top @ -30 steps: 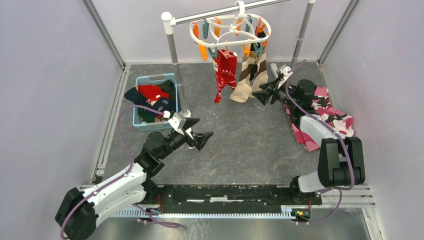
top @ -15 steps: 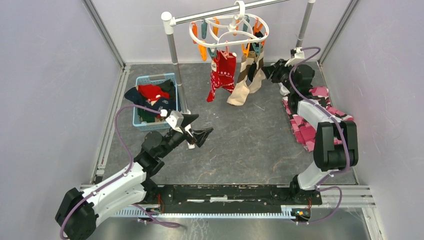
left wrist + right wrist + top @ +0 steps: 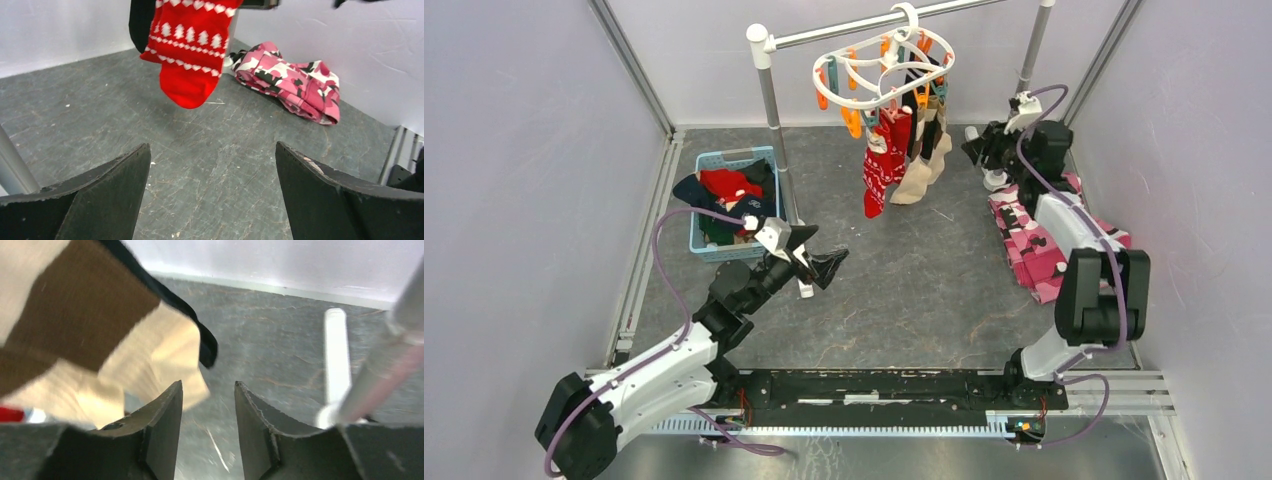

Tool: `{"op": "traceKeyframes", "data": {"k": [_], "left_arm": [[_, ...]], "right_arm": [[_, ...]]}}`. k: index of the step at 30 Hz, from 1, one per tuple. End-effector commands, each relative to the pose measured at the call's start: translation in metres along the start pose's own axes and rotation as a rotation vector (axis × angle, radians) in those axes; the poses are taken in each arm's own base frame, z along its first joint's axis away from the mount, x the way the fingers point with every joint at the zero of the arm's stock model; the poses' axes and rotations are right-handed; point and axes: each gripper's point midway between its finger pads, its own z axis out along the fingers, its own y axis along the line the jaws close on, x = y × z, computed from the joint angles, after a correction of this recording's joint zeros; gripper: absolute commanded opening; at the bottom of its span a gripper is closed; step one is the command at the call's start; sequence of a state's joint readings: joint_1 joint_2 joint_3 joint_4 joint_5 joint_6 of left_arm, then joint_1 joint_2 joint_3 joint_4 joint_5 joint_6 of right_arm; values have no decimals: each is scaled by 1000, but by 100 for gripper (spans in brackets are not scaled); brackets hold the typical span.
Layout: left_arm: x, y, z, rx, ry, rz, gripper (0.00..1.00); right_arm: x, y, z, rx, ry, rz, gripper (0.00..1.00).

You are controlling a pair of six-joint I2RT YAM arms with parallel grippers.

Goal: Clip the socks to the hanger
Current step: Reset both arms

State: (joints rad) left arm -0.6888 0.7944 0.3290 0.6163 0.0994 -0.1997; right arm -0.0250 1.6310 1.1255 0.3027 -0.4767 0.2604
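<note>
The left tool point(image 3: 211, 147) gapes wide, empty; the right tool point(image 3: 206, 385) stands narrow, seemingly empty, near the socks point(image 3: 882, 170).

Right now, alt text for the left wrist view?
A red sock with white tree patterns hangs at top centre, toe above the grey floor. The left arm's black fingers stand wide apart, empty, at the bottom; pink camouflage cloth lies at right.
</note>
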Motion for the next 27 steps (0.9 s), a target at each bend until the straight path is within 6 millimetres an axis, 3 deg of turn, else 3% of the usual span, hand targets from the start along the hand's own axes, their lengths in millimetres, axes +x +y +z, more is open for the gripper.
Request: {"op": "traceKeyframes", "data": {"k": [1, 3, 5, 8, 12, 14, 21, 27], "left_arm": [[-21, 10, 10, -54, -58, 23, 99], [-21, 12, 13, -71, -53, -13, 100], [-22, 12, 16, -65, -24, -68, 100], [-32, 16, 17, -38, 7, -180, 100], [-54, 27, 4, -37, 14, -263, 100], [-63, 37, -5, -69, 35, -284, 100], [-99, 94, -46, -362, 131, -212, 100], [-154, 91, -69, -451, 70, -61, 100]], "right_arm": [[-9, 30, -53, -195, 82, -305, 51], [-3, 28, -76, -184, 129, -408, 60], [-2, 22, -99, -115, 144, -494, 77], [-11, 15, -135, 5, 110, -579, 98], [-35, -13, -178, 287, 34, -480, 98], [-43, -14, -188, 316, 46, -439, 98], [-78, 15, -208, 277, -14, -453, 98], [-111, 46, -214, 190, -81, -428, 98]]}}
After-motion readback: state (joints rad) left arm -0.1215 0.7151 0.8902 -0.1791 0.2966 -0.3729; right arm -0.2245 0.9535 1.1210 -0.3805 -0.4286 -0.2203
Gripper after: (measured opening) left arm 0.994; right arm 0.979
